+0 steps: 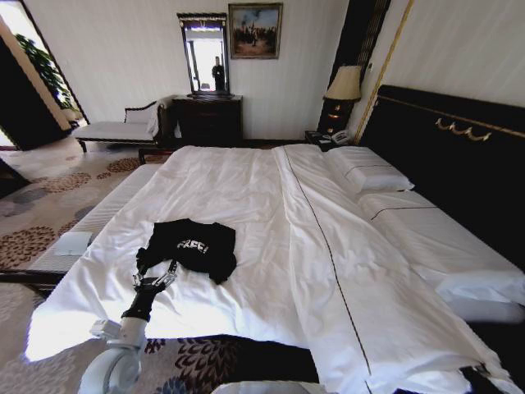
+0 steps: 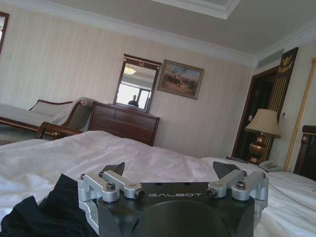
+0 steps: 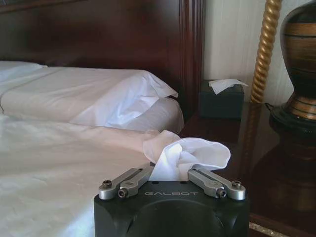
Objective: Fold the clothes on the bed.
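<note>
The left arm (image 1: 123,345) reaches up and forward from the near edge of the bed (image 1: 271,246), its pale rounded joint lowest and a dark wrist section above it. The left gripper (image 1: 156,281) sits at the near lower edge of the black T-shirt (image 1: 193,245), its fingers spread wide apart. In the left wrist view the two silver finger linkages (image 2: 111,185) are splayed to either side of the black gripper body, the dark fingertips apart over the white bed surface. The right gripper (image 3: 170,170) is by the bed's corner near the headboard, its fingers angled inward and pinching a bunch of white sheet (image 3: 187,153).
</note>
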